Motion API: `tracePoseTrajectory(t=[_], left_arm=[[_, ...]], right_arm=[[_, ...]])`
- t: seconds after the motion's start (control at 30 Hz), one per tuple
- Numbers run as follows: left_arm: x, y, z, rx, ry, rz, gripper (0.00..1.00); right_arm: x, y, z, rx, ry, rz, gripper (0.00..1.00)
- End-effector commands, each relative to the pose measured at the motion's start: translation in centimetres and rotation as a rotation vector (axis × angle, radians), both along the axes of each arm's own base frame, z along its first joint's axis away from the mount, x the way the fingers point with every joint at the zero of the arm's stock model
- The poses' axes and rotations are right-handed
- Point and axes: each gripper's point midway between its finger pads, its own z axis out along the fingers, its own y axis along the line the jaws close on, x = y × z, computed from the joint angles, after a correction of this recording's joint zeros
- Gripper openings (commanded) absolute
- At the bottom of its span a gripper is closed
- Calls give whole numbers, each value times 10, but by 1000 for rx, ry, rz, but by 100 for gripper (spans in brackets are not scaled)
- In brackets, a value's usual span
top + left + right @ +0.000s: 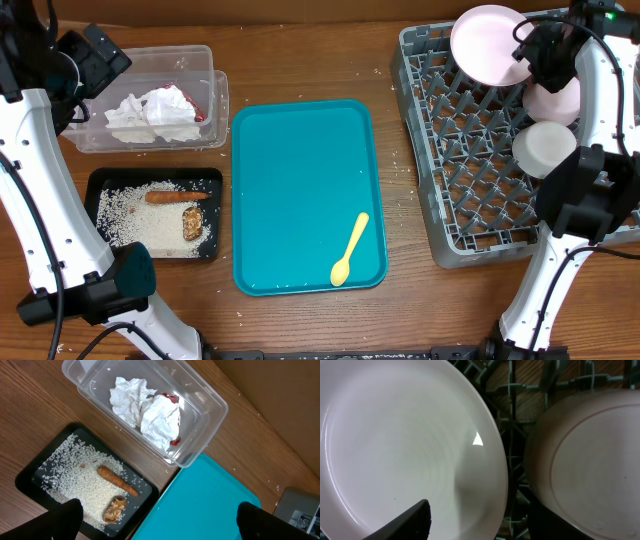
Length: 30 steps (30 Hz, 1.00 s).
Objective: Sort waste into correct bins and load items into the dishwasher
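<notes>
- While the left gripper (160,519) hangs over the table's left side with its fingers spread wide and nothing between them, the pale yellow spoon (349,250) lies nearest, on the teal tray (300,170) toward its front right corner.
- Just left of the teal tray, the black tray (93,180) holds scattered white rice crumbs (130,215), the orange stick (178,197) and the brown chunk (192,225).
- Behind it, the clear tub (150,55) holds the crumpled napkin (150,115), with the red wrapper (171,399) against the napkin's side.
- On the right, the grey dish rack (470,210) carries two pale bowls (543,148) along its right side, one behind the other.
- Farthest, the pink-white plate (485,45) stands tilted in the rack's far left corner.
- The right gripper (538,50) is at the plate's right rim. One finger (415,520) shows in front of the plate's face, but it cannot be told whether the claw pinches the plate.
</notes>
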Motion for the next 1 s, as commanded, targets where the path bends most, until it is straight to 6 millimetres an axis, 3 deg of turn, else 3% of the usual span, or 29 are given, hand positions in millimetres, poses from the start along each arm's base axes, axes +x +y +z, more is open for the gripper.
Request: tracePoseTrajectory(t=[0.0,0.33,0.63,0.8,0.97], left_arm=[[1,0,-1,5,3,11,100],[1,0,-1,5,3,11,100],[1,0,-1,5,3,11,100],[1,0,-1,5,3,11,100],[1,0,-1,5,3,11,100]], right_arm=[[-2,-5,-11,-10,22,-13,64],[3,-4,-37,-5,17,-11,60],[6,-6,-30,-11,0,-13,20],[5,-15,-7,-24,-22,-31,4],[-7,-40,36,-115,-41,-90,4]])
